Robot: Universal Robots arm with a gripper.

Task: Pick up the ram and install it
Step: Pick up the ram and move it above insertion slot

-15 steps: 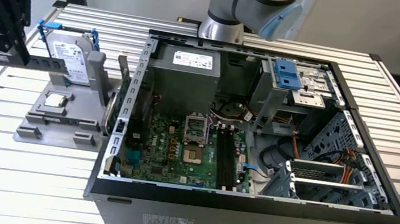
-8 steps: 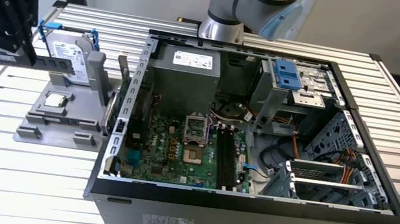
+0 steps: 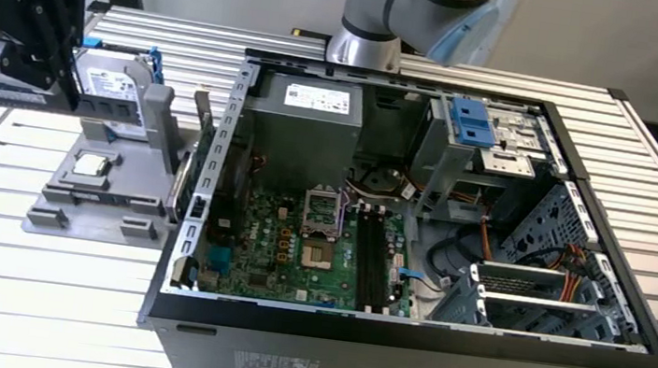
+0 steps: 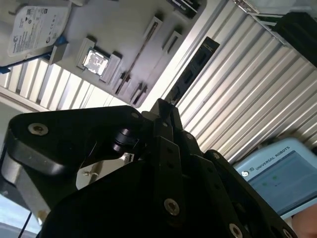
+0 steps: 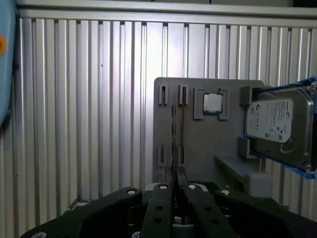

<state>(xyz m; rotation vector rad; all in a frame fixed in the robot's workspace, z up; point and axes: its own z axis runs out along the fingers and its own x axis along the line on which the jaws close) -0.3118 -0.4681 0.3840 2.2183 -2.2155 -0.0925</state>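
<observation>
Exterior view: hand (image 3: 33,84) grasping ram (image 3: 16,96); hard drive (image 3: 108,86) just beside, grey holder (image 3: 101,198) below.

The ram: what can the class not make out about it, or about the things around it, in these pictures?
First wrist view: the ram, held in the gripper's shut jaws, is edge-on, so its faces are hidden.
Second wrist view: the gripper covers the ram's near end; the picture's edge cuts off the hard drive.
Exterior view: the long black slots on the board are too small to tell free from filled.
</observation>
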